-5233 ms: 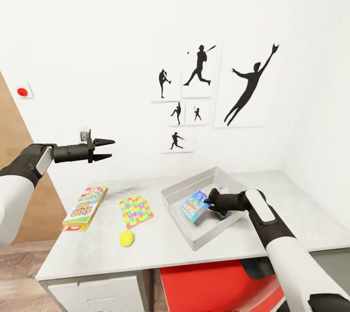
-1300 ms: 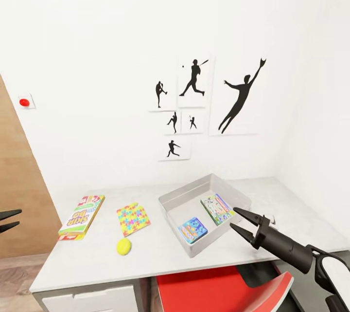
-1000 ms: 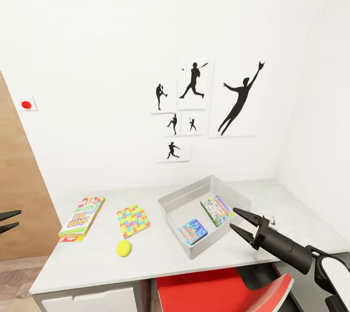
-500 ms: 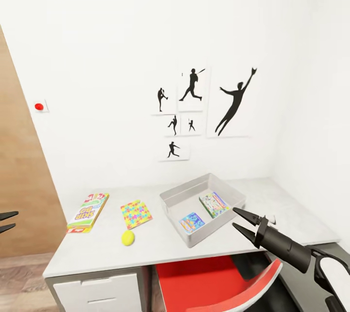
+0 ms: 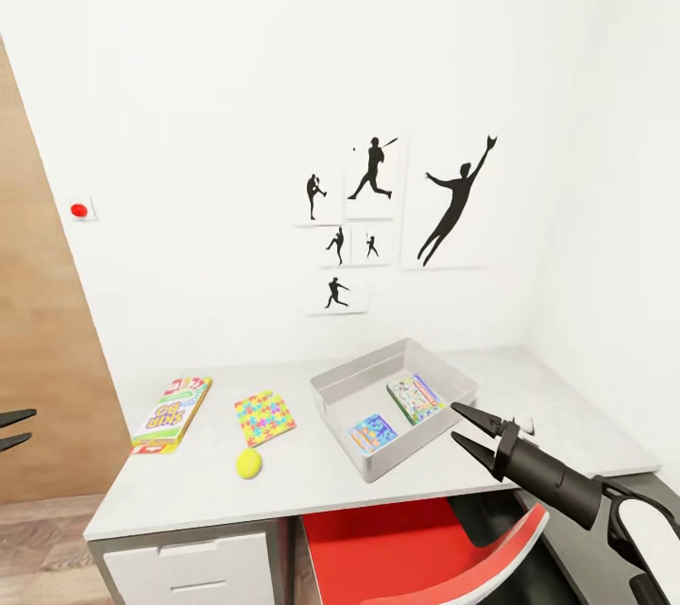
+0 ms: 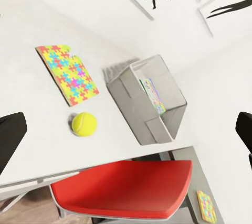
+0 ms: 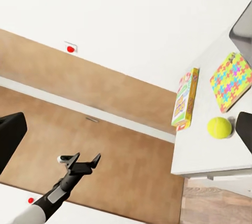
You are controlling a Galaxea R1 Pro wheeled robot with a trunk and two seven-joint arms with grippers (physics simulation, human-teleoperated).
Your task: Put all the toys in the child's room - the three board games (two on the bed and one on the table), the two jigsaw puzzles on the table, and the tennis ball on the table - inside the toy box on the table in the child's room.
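**Loose toys lying on the desk's left half, the right claw hanging beyond the toy box**

The toy box (image 5: pixel 394 404) is sitting on the desk (image 5: pixel 312 482) toward its right end, turned at an angle to the front edge. Inside it are lying a small blue board game (image 5: pixel 373 432) near the front wall and a flat multicoloured board (image 5: pixel 416 397) near the back right wall; whether that board is a puzzle or a game box cannot be told at this size.

Four toys are lying outside the toy box, one of them a second jigsaw puzzle on the grey surface at the right. The tennis ball (image 5: pixel 248 462) is resting close to the front edge, well left of the toy box. Just behind it is lying a jigsaw puzzle (image 5: pixel 263 416), flat, with its long axis running roughly from front to back. Near the left end the yellow-green board game (image 5: pixel 171 411) is lying flat, its long axis also running front to back, slightly slanted.

The right claw (image 5: pixel 465 428) is hanging over the right front corner of the desk, its two fingers spread apart and gripping nothing, pointing left toward the toy box. The left claw (image 5: pixel 13 429) is showing off the desk's left end, fingers parted and empty.

By this layout the left claw is judged nearer to the three loose toys on the desk's left half, since the toy box is standing between them and the right claw.
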